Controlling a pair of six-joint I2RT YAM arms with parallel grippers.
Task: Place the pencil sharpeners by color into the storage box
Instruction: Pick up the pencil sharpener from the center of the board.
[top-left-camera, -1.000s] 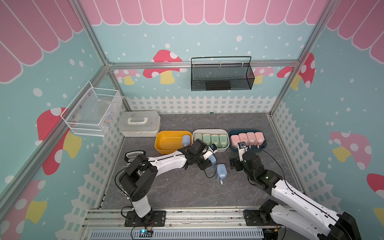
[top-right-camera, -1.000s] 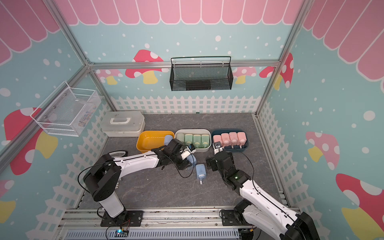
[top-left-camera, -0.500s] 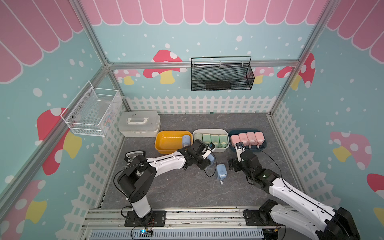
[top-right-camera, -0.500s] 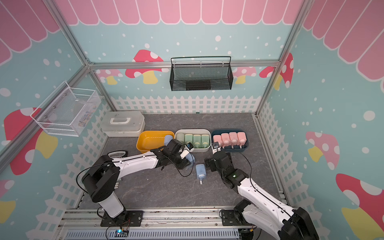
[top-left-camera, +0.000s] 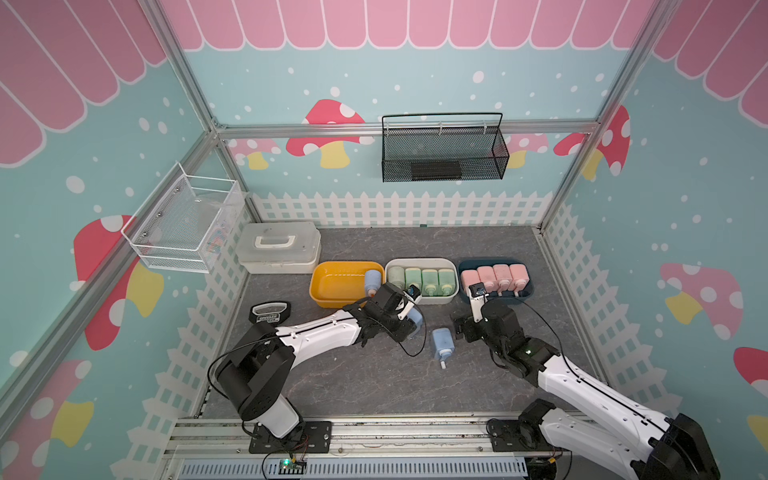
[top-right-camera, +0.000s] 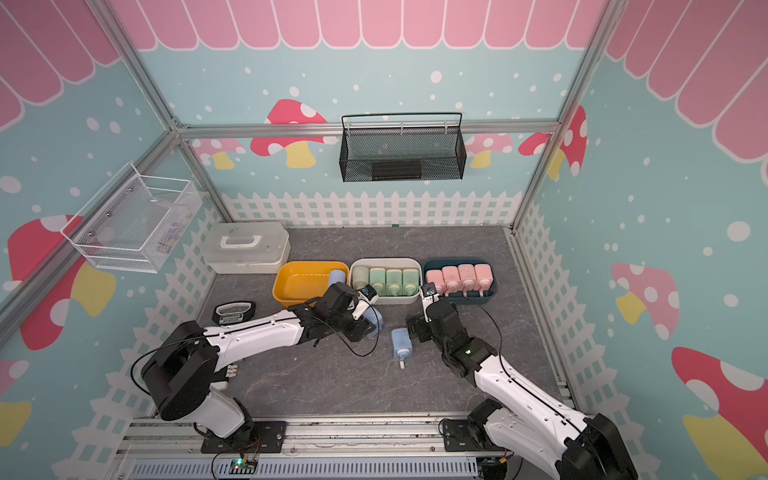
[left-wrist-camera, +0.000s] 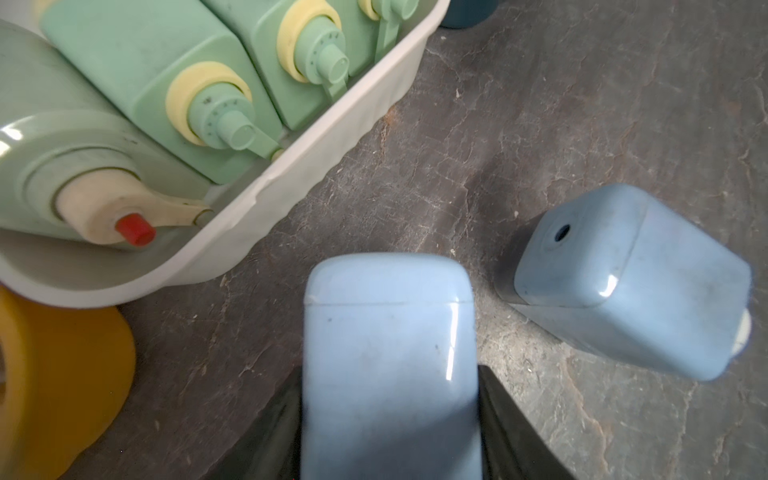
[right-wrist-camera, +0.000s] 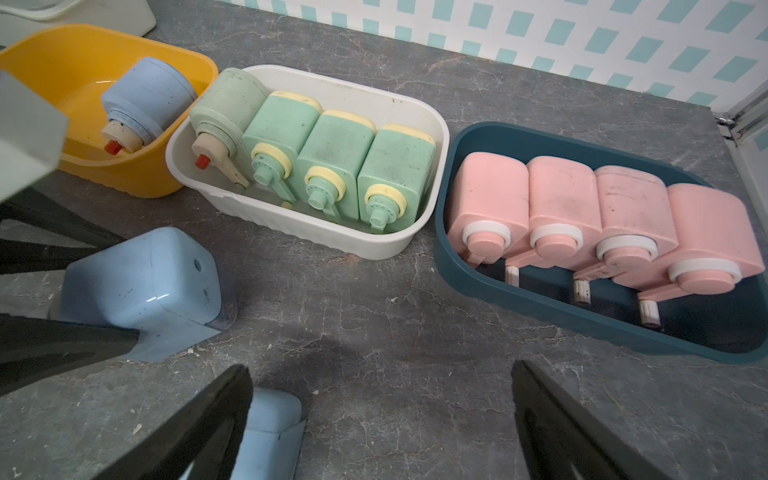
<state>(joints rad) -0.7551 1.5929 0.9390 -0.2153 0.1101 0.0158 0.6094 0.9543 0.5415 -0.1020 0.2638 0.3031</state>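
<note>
My left gripper is shut on a blue pencil sharpener, just in front of the white box; in a top view the same sharpener shows under the left gripper. Another blue sharpener lies on the table, crank toward the front. My right gripper stands open just right of that sharpener, nothing between its fingers. The white box holds several green sharpeners. The dark blue box holds several pink sharpeners. The yellow box holds one round blue sharpener.
A white lidded case stands at the back left beside the yellow box. A black tool lies near the left fence. A white wire basket hangs on the left wall and a black mesh basket on the back wall.
My left gripper has edged slightly to the left with the blue sharpener in it. The right arm has shifted only a little near the loose blue sharpener.
</note>
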